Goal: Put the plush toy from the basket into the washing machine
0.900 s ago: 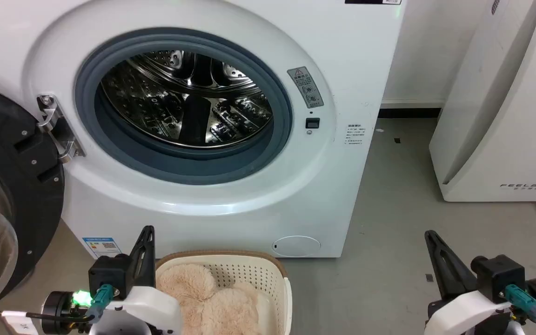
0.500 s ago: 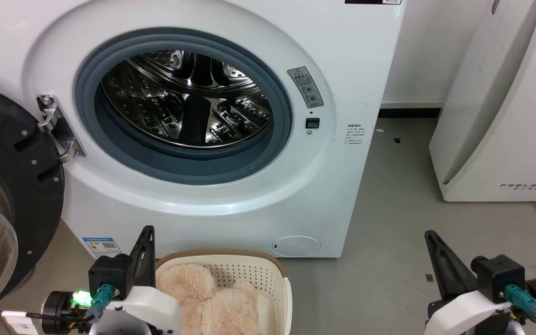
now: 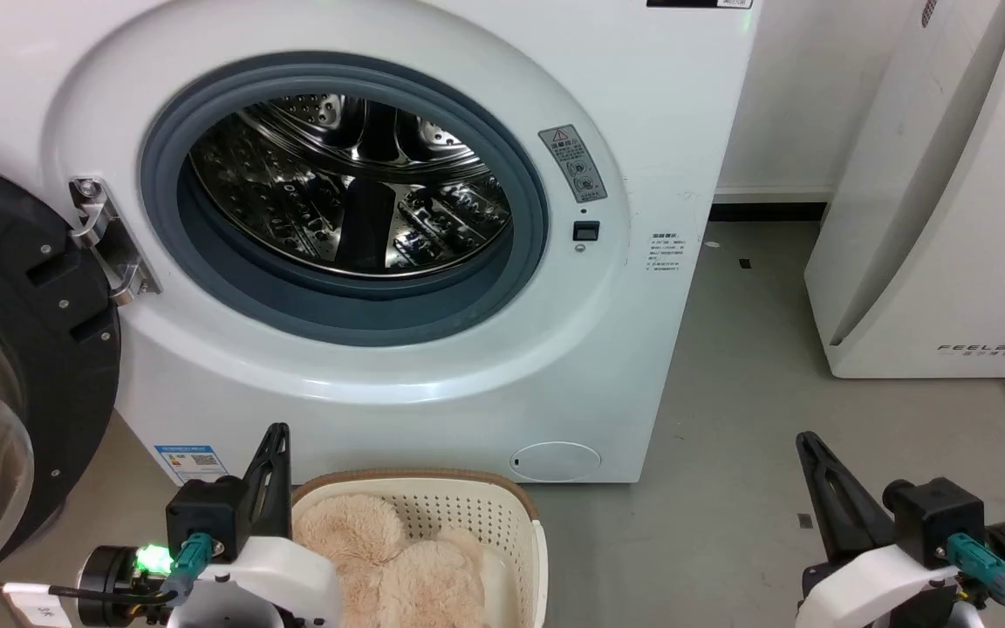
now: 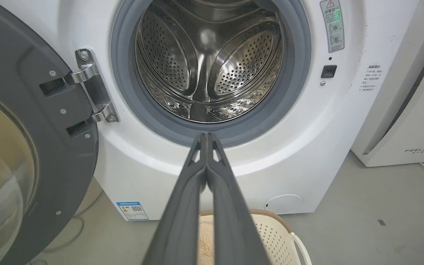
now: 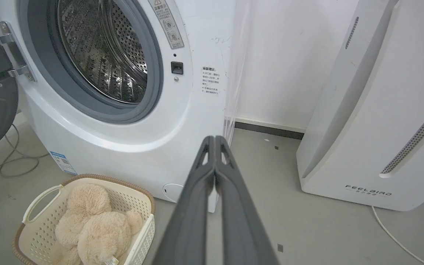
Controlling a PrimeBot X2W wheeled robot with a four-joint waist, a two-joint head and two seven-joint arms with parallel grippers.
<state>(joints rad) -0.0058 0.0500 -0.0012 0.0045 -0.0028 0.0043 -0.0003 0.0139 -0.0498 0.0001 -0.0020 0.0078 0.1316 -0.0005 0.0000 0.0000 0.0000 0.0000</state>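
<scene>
Head view looks down; wrist views low, facing forward; all share washing machine [image 3: 433, 375] front.

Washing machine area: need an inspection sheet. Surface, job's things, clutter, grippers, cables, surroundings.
Surface: grey floor, bare concrete look.
Job's things: plush toy lying in the basket; washing machine with door swung open, drum with nothing in it.
Clutter: a few small dark specks on the floor.
Grippers: left gripper shut, holding nothing; right gripper shut, holding nothing; both apart from the toy.
Cables: grey cable looped on the floor left of the machine; white cable by the appliance.
Surroundings: white FEELBIRD appliance, white wall.
</scene>
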